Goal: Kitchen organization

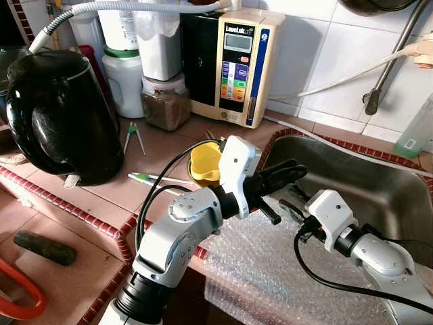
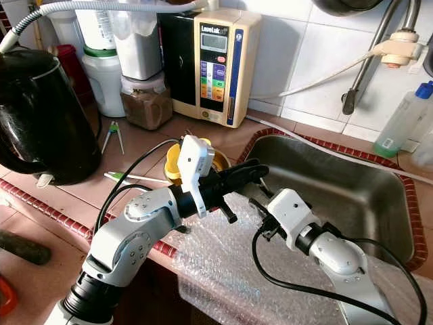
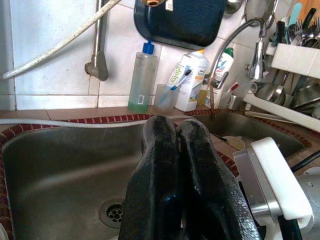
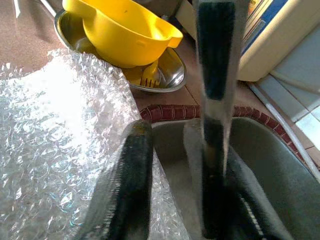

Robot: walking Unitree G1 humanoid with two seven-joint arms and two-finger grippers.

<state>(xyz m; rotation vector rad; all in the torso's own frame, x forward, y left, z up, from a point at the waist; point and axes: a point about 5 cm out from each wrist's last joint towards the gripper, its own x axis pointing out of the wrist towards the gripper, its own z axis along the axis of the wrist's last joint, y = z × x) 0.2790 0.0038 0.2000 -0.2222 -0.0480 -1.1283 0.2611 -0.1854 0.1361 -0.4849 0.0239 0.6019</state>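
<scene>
Over the near edge of the stainless steel sink I hold both my arms. My left gripper reaches out above the sink's corner, and its two black fingers are pressed together with nothing between them, as the left wrist view shows. My right gripper is just beside it, a little lower, pointing toward the sink wall; its fingers stand somewhat apart, and a dark upright bar is close in front of them, but I cannot tell if they touch it. Under both grippers a sheet of clear bubble wrap lies over the counter edge. Behind my left wrist, a yellow plastic cup sits in a small shallow metal bowl, on the brown tiled counter. Further left stands a big black electric kettle. At the tiled wall I see a beige water ionizer machine and a jar of brown powder.
</scene>
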